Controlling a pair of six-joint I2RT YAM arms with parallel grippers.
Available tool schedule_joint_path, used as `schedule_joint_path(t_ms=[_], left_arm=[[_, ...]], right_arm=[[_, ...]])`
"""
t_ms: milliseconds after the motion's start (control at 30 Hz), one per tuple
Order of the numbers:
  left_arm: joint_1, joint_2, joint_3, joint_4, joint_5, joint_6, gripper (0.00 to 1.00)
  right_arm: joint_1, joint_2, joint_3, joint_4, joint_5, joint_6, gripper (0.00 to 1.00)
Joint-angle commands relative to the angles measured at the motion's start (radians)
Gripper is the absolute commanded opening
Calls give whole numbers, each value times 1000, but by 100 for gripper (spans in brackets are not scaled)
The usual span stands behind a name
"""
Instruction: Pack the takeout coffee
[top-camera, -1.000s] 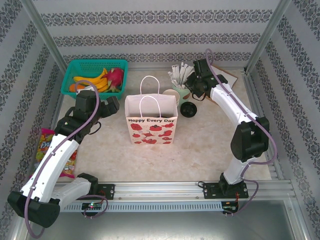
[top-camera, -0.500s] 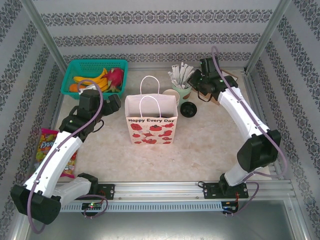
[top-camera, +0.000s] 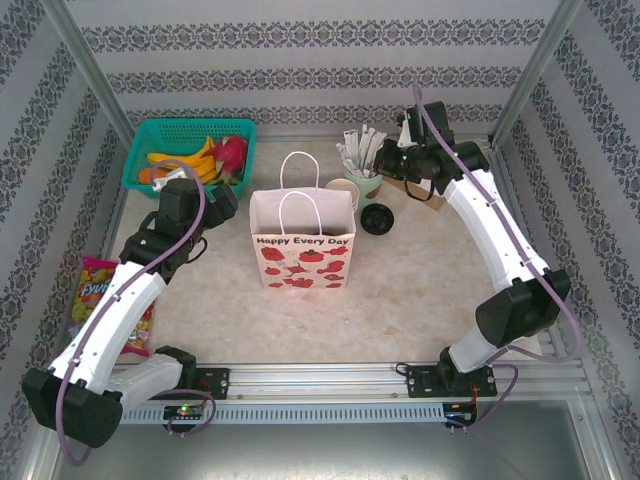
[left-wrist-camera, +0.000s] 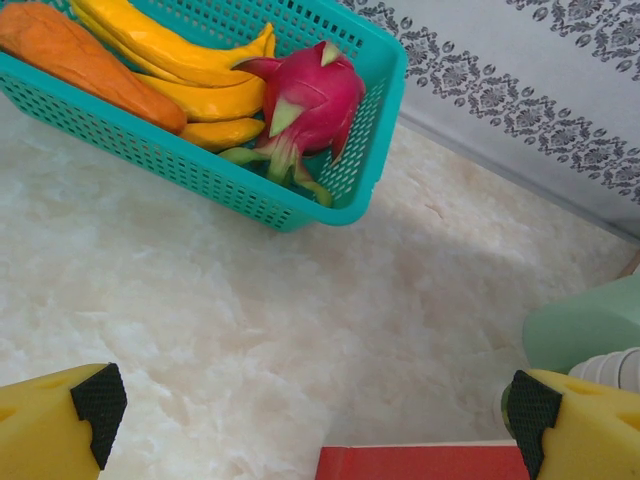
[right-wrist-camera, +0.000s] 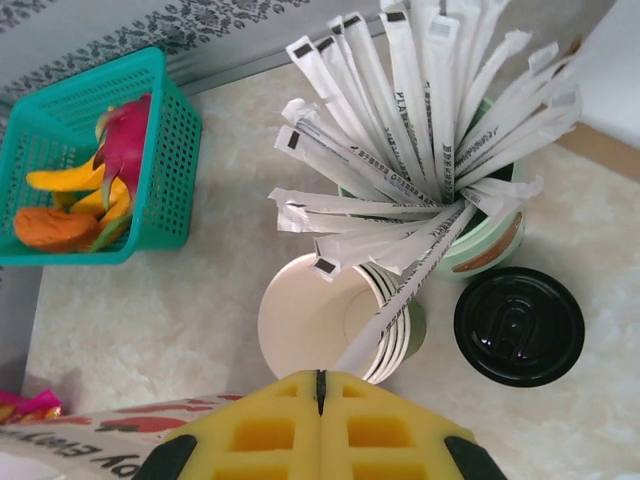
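Since the takeout coffee (right-wrist-camera: 519, 325) is not yet grasped, the right tool (right-wrist-camera: 318, 385), pressed together, must be opened; the left tool (left-wrist-camera: 315, 405) is spread.

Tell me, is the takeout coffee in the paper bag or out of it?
Out: a loose black lid lies on the table, right of the paper bag.

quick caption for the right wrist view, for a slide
Right wrist view: shut right gripper facing a stack of lidless cups, a green cup of wrapped sticks and a loose black lid
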Motion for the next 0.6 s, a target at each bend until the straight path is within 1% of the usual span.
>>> schedule_joint_path(t_ms=[0,167,367,567], left_arm=[[12,10,0,-4,-18,-16,100],[11,36,23,-43,21,5,100],[12,63,34,-46,70,26,100],[12,92,50,-32,141,33,100]], right_arm=[[17,-42,43,-70,7,-95,0],[25,-86,82,-103,6,-178,0],[28,-119,163,-234,-50,-303,0],[28,-181,217,-314,-43,-434,0]])
